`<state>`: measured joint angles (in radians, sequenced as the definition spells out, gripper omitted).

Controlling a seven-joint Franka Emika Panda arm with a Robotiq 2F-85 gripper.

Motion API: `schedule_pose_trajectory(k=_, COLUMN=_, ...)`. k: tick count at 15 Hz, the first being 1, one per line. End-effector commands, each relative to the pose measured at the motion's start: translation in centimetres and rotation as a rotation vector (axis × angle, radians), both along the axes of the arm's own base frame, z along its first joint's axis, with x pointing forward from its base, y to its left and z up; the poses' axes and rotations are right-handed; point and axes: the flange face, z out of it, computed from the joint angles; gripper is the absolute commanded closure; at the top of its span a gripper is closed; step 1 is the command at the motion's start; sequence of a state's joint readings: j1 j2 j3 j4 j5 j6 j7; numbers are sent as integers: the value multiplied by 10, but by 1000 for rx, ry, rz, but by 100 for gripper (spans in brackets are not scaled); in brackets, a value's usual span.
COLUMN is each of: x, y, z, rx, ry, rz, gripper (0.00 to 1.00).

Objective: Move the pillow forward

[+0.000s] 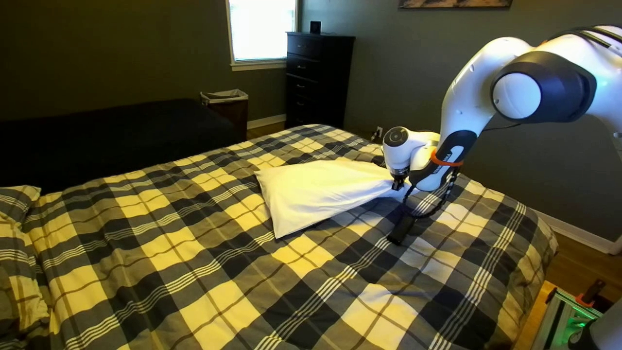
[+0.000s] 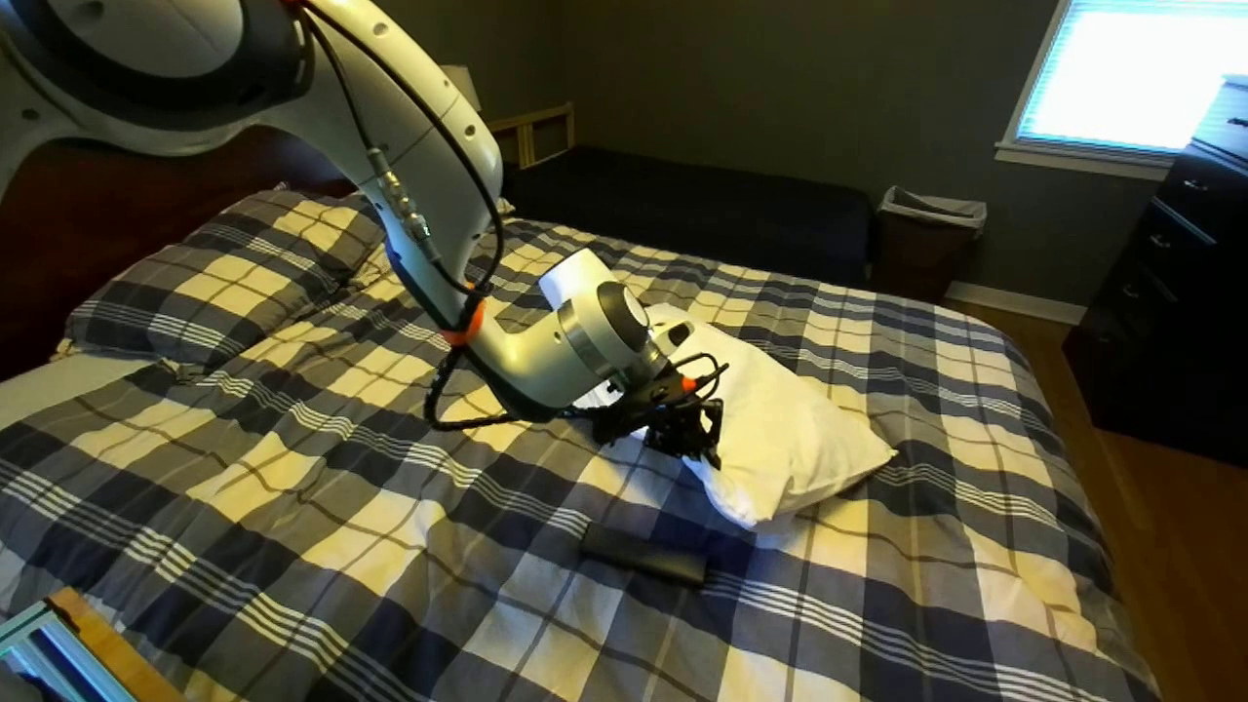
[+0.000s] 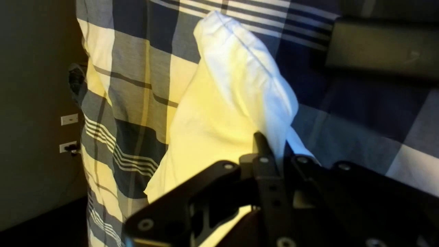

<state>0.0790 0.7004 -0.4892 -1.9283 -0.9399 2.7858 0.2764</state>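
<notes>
The white pillow (image 1: 316, 189) lies on the plaid bedspread in both exterior views (image 2: 790, 439). Its side at my gripper is pinched and creased. In the wrist view the pillow (image 3: 209, 120) runs up from my gripper, with a fold of its case between the fingers. My gripper (image 1: 397, 183) is shut on that edge of the pillow; it also shows at the pillow's near side in an exterior view (image 2: 714, 450) and at the bottom of the wrist view (image 3: 274, 147). In an exterior view the arm hides part of the pillow.
A black box-like object (image 1: 401, 230) lies on the plaid bedspread (image 1: 209, 243) close to the gripper; it also shows in the wrist view (image 3: 384, 48). Plaid-covered pillows (image 2: 234, 273) lie at the headboard. A dark dresser (image 1: 318, 80) and a hamper (image 2: 926, 244) stand beyond the bed.
</notes>
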Motion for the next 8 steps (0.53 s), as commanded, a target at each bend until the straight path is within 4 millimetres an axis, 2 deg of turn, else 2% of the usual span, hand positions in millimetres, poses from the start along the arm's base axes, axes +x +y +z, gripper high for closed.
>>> schedule_pose_trajectory(k=1, x=-42, y=-23, z=10, rx=-27, ry=12, rz=-36, gripper=98)
schedule_pose_trajectory(k=3, x=-54, y=-23, z=18, rx=31, ry=-35, rz=1, gripper=98)
schedule_pose_trajectory(k=4, x=-26, y=-18, z=4, rx=-5, ry=-12, rz=0, gripper=98)
schedule_pose_trajectory(k=5, x=-29, y=-19, z=5, rx=9, ry=-23, rz=8, gripper=93)
schedule_pose_trajectory(k=8, x=-25, y=-15, z=4, rx=8, ry=-23, rz=15, gripper=93)
